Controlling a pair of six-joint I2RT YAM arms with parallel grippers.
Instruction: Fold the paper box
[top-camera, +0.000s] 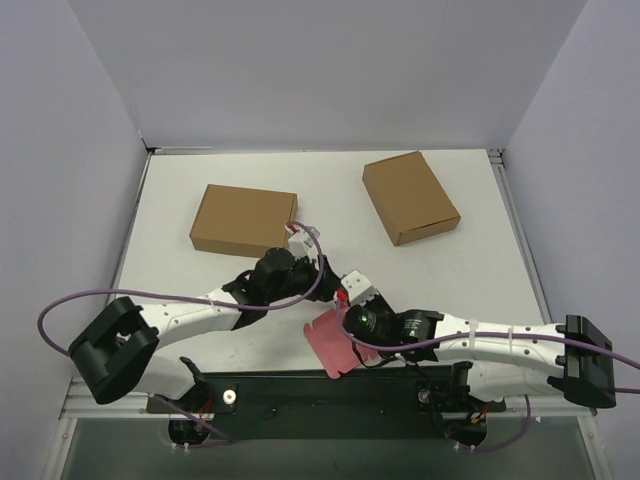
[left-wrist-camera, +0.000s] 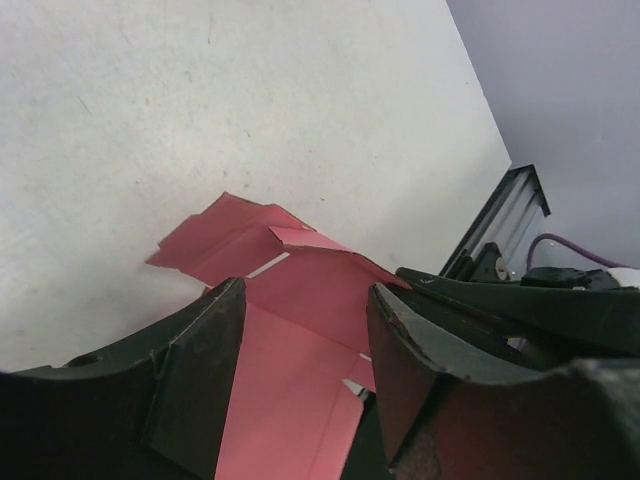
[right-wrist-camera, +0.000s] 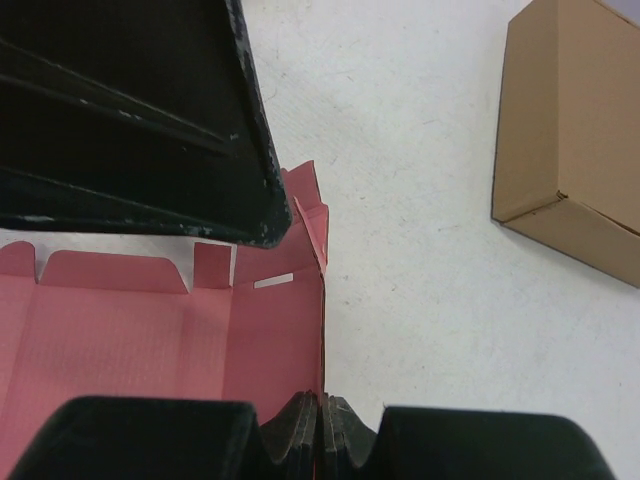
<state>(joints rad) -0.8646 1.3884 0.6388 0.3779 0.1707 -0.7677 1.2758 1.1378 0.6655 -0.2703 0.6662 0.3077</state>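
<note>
The paper box (top-camera: 330, 347) is a pink die-cut sheet, partly folded, held up near the table's front edge between the two arms. My right gripper (top-camera: 347, 318) is shut on one raised panel of the paper box (right-wrist-camera: 270, 340), and its fingers (right-wrist-camera: 300, 425) pinch the upright edge at the fold. My left gripper (top-camera: 332, 285) hangs just behind the sheet. In the left wrist view its jaws (left-wrist-camera: 305, 300) stand open, with the pink paper box (left-wrist-camera: 300, 330) showing between the fingers (left-wrist-camera: 205, 370) and not gripped. Tabs and a slot show on the far flaps.
Two larger brown cardboard boxes lie farther back, one at the left (top-camera: 244, 219) and one at the right (top-camera: 410, 197); the right wrist view catches a brown box (right-wrist-camera: 580, 140) too. The black rail (top-camera: 330, 390) with the arm bases runs along the near edge. Grey walls enclose the table.
</note>
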